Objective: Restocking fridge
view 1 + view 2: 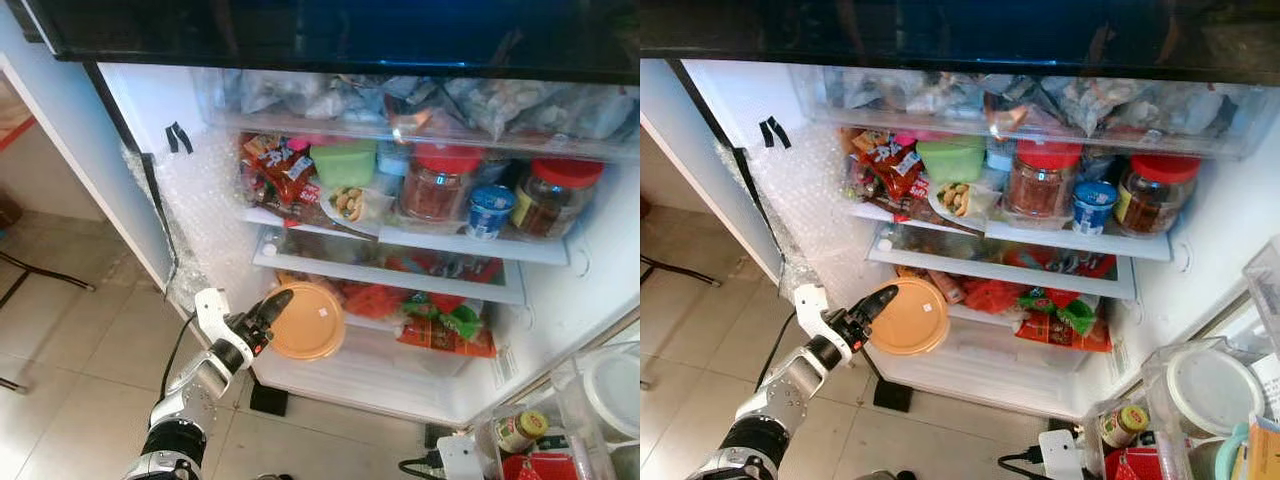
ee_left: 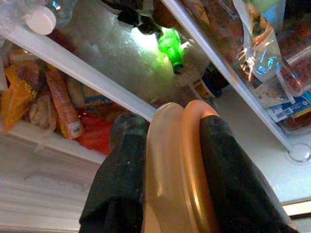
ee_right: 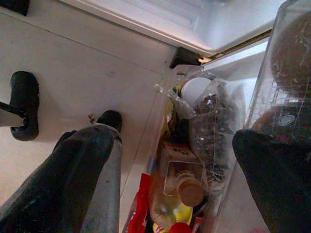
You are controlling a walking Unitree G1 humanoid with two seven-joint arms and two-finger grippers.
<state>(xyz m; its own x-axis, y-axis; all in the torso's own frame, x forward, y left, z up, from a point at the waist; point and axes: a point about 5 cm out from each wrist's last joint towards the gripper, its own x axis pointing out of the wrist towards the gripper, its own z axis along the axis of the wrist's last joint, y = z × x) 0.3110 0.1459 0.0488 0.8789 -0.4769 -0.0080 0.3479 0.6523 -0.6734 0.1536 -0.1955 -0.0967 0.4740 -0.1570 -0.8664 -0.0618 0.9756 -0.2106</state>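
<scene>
1. Left gripper clamped on the rim of a flat orange container, one black finger on each face of its edge, as the left wrist view shows close up.
2. Container held on edge, its round face turned outward toward the camera, just in front of the lower shelf at the left side of the open fridge.
3. Open shelf space lying ahead of and slightly to the right of the fingertips, beyond the white shelf lip; packets and a red bag already crowding the level below.
4. Disc's flat face upright rather than level, so probably needing either a turn to lie flat or a slide in edgewise.
5. Left arm clearly the nearer one to the shelf; the load already in its grasp.
6. Right gripper open, fingers spread wide, hanging over the door bin with its bottles and bagged goods, well apart from the shelf work.
7. Main risk judged: the rim catching the shelf lip.
</scene>
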